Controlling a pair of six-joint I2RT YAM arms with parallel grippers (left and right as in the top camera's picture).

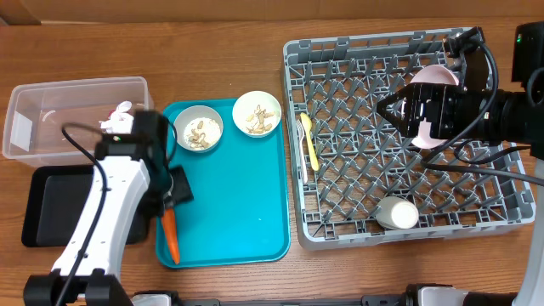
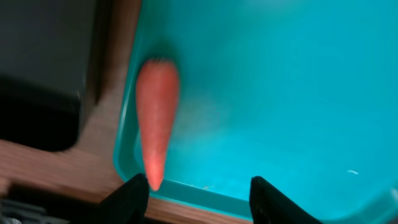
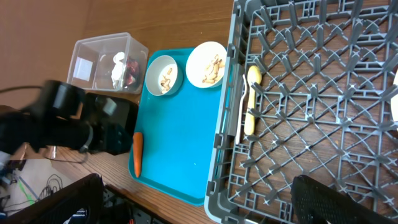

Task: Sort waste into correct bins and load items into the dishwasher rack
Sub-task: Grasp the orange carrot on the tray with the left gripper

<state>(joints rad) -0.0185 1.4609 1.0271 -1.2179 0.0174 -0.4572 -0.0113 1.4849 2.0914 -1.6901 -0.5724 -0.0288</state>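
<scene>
Carrot (image 1: pixel 171 236): small, smooth, orange, tapered. It lies flat on the teal tray (image 1: pixel 246 204), along its left rim near the corner beside the black tray (image 1: pixel 51 212).

Left gripper (image 2: pixel 200 190) hovers low over it, dark fingers (image 2: pixel 132 194) spread, nothing between them. The carrot's tip is just beside one finger; contact cannot be told. The white left arm (image 1: pixel 102 221) covers part of the matte black tray.

Two round white bowls (image 1: pixel 198 129) sit at the teal tray's far edge, both holding beige scraps (image 1: pixel 257 119).

Clear tub (image 1: pixel 34 127), thin glossy plastic, far left corner of the desk (image 1: pixel 221 51): crumpled white paper (image 1: pixel 121 110) and red wrapper (image 3: pixel 129 67) inside.

Grey lattice rack (image 1: pixel 340 212), right side of the desk:
- Pale yellow cutlery (image 1: pixel 311 149) lies by its left wall.
- Pink plate (image 1: pixel 435 75) is partly hidden by the right arm (image 1: pixel 476 110).
- White rounded piece (image 1: pixel 397 212) sits near the front wall, kind unclear.

Right gripper (image 3: pixel 196 193) hangs above the rack, fingers spread wide and empty.
</scene>
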